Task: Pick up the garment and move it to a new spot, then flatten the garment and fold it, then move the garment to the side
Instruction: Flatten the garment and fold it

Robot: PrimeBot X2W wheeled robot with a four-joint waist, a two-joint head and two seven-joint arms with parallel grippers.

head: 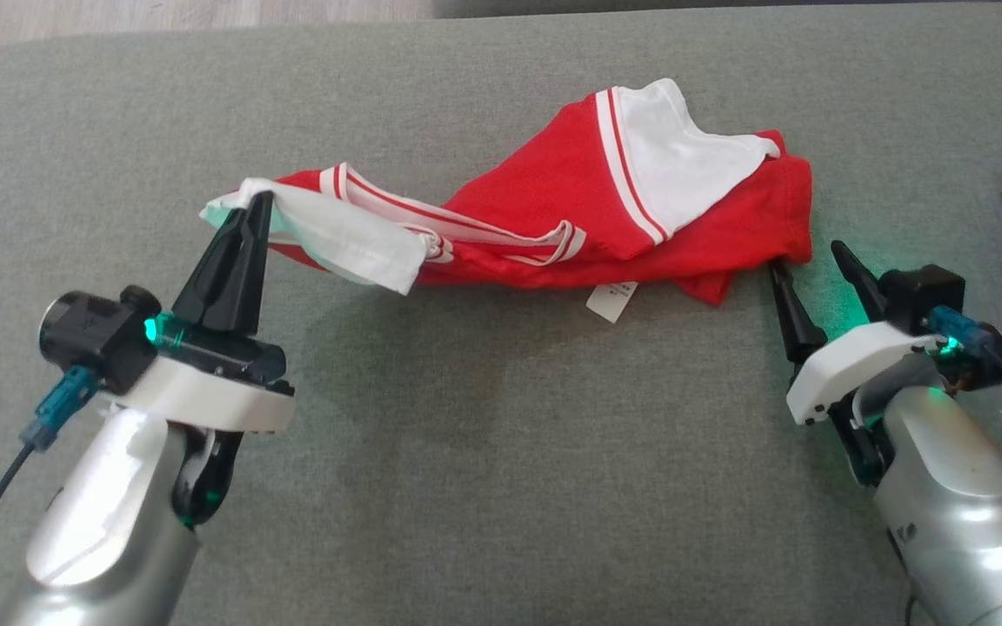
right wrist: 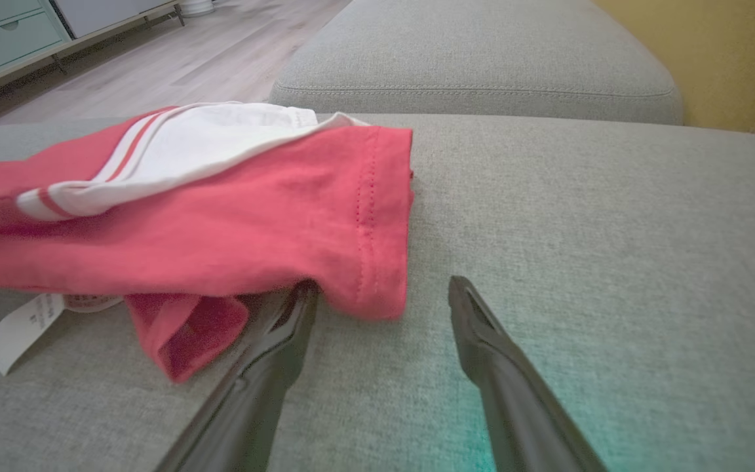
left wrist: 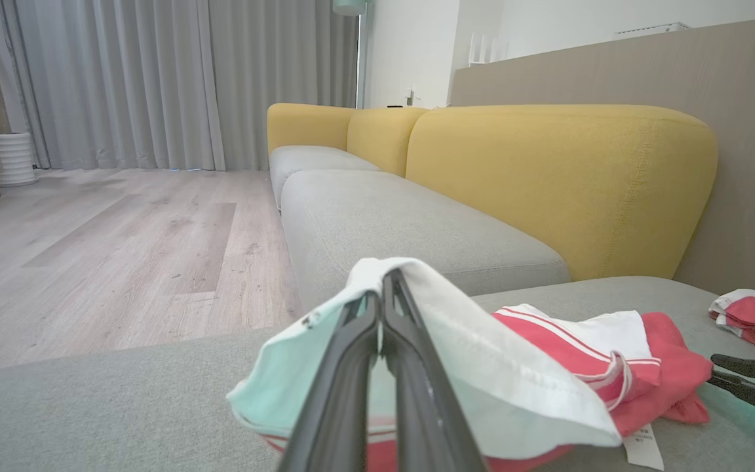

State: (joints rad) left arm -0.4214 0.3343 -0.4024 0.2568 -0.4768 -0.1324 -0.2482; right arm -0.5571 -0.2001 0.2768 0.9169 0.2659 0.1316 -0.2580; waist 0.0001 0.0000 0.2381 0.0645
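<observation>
Now, on the cushion [head: 466, 487], toward its far edge, our garment [head: 553, 200] lies bunched: soft, light and limp, so we expect sag. Our left gripper [head: 259, 204] pinches its white end. Our right gripper [head: 805, 256] gapes wide, 1 finger at the red hem, which is our next hold.

Crumpled red-and-white garment [head: 553, 217] on cushion

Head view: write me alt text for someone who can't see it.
The robot's left hand is shut on the white sleeve end of a crumpled red-and-white garment, holding that end above a grey cushion. The right hand is open at the garment's other end, by its red hem.
</observation>
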